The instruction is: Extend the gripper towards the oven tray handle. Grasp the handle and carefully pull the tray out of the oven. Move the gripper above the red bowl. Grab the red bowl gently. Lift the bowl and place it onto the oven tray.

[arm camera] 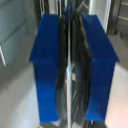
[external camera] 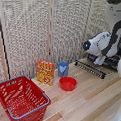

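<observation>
My gripper sits at the exterior view's right, down on the far part of the tray, a dark wire rack that sticks out over the wooden table. In the wrist view the two blue fingers stand close together with a thin silvery metal bar, the oven tray handle, clamped between them. The oven is mostly hidden behind the white arm. The red bowl rests upright and empty on the table, in front of the tray and apart from the gripper.
A blue cup stands just behind the bowl. A yellow box stands to the cup's left. A large red mesh basket fills the front left. A slatted screen closes off the back.
</observation>
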